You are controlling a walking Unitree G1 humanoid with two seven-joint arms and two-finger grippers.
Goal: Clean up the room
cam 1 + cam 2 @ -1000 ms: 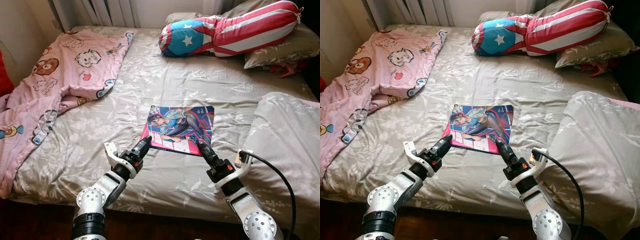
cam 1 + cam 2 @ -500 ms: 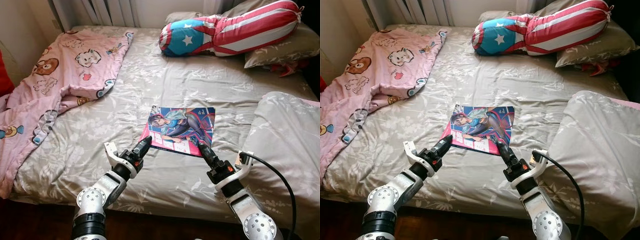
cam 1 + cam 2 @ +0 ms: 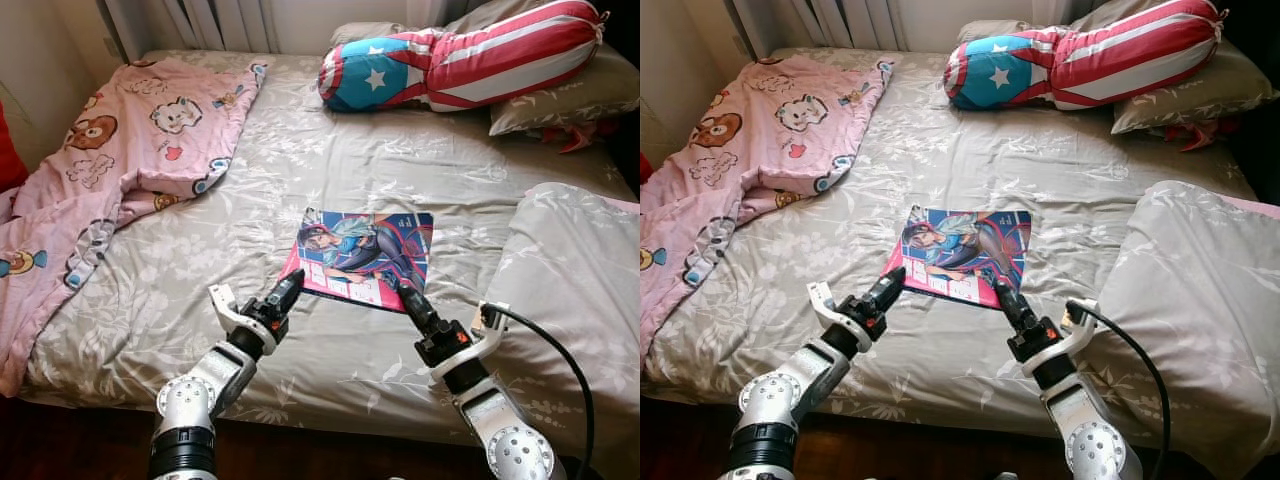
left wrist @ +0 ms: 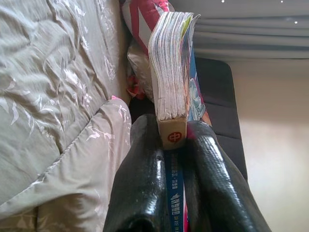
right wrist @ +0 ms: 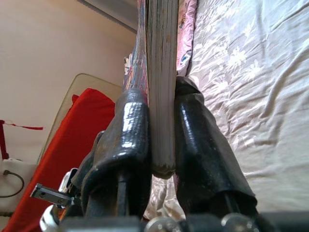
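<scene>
— On the bed [image 3: 200, 280], where is the magazine [image 3: 366, 259]?
— Mid-sheet, near the front edge. The left gripper [image 3: 284, 293] pinches its near-left corner; the right gripper [image 3: 405, 296] clamps its near-right corner, fingers closed on it.

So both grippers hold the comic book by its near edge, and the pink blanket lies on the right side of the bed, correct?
Not quite. The pink blanket lies on the left side of the bed, as the left eye view shows. The rest holds: the left gripper and right gripper both hold the comic book by its near edge.
</scene>
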